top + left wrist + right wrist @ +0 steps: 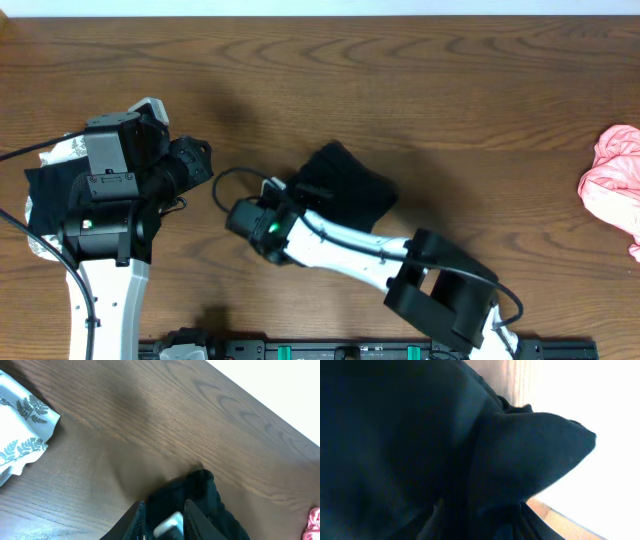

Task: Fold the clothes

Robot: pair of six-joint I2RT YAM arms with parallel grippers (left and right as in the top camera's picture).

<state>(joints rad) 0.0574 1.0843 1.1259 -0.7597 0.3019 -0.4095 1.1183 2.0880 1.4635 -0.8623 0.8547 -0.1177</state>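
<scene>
Black garment (350,190) is lying bunched mid-bench (450,90), long axis unclear, with bare bench spreading wide toward the far edge. Left jaws are hanging released. Black fabric is lying between or beneath the right jaws, which are part open.

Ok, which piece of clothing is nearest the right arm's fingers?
The black piece in the middle, right by them; the pink one lies at the far right edge, the leaf-print one far left.

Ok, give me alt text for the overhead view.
The right gripper reaches into a bunched black garment at the centre. The left arm sits over white and black cloth at the left edge; a pink garment lies far right.
</scene>
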